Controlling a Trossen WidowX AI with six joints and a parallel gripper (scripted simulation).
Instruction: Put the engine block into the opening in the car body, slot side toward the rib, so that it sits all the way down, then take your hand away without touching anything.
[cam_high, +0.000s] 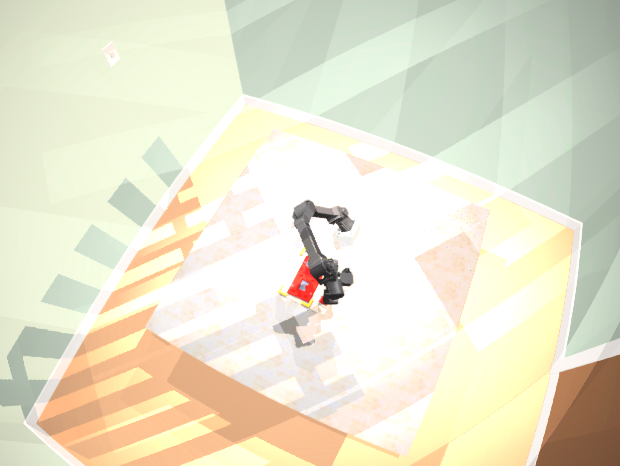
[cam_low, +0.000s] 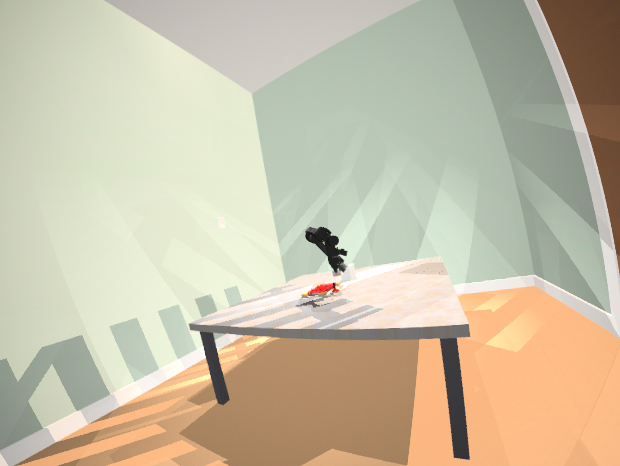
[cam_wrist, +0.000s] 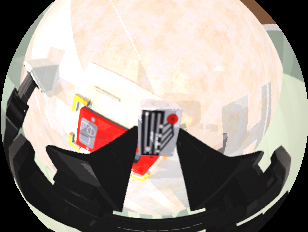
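The red, flat car body (cam_high: 299, 275) (cam_low: 320, 289) (cam_wrist: 109, 133) is the container here, lying flat on the pale stone-patterned worktop (cam_high: 240, 330) (cam_low: 405, 310) (cam_wrist: 195, 40), well in from all four edges and apart from every corner. Its opening (cam_high: 303, 285) shows a bluish-grey inner part from the top; I cannot make out the rib. My wrist view also shows one grey panel (cam_wrist: 89, 131) set into the red.

My black pincer (cam_high: 333, 296) (cam_low: 337, 270) (cam_wrist: 157, 131) is pinching the light-grey, boxy engine block (cam_wrist: 159, 131), one finger against each side. The block is up above the worktop, outside the opening and not seated. Its face towards my wrist view carries black slots and one red disc (cam_wrist: 172, 118).

Counting: one car body, one engine block, and three yellow corner brackets (cam_high: 307, 303) (cam_wrist: 80, 102) plain to see around the body in the wrist view. One cream plate (cam_wrist: 120, 87) lies beside the body. In the exterior view, one pale upright block (cam_low: 349, 272) stands behind the car body, farther from the near edge of the worktop.
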